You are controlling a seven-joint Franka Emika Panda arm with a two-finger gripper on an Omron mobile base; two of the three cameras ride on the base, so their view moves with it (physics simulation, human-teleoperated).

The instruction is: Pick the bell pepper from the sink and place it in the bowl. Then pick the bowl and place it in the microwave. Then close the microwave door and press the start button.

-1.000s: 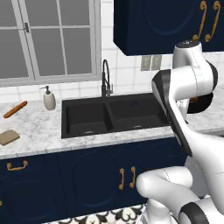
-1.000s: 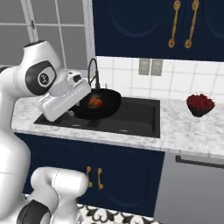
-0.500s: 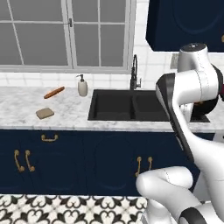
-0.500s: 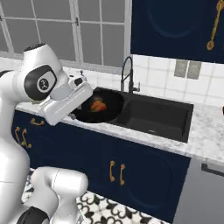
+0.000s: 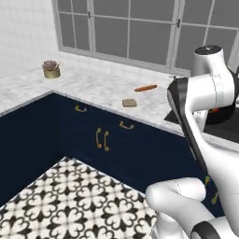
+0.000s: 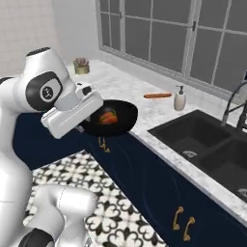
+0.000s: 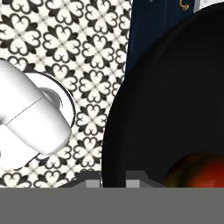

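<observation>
Pincer (image 7: 114, 177): clamped on the rim of the round black bowl (image 6: 112, 118), carrying it level.
Pepper: small orange-red bell pepper (image 6: 108, 116) sits inside the bowl, so nothing spills.
Place: bowl hangs off the marble surface (image 6: 144, 110), well apart from the matte black sink (image 6: 207, 142), likely bound for the microwave.

base swung left, sink (image 6: 207, 140) now far right

The bowl (image 6: 112, 117) looks matt black outside, smooth, like glazed ceramic or plastic (hard to tell which). The bell pepper (image 6: 108, 116) inside has a glossy orange-red skin. The sink (image 6: 212, 147) is matt black with a silver metal drain ring. The counter (image 5: 88, 86) looks like polished marble, the cabinets (image 5: 93, 135) satin navy with brass handles.
</observation>
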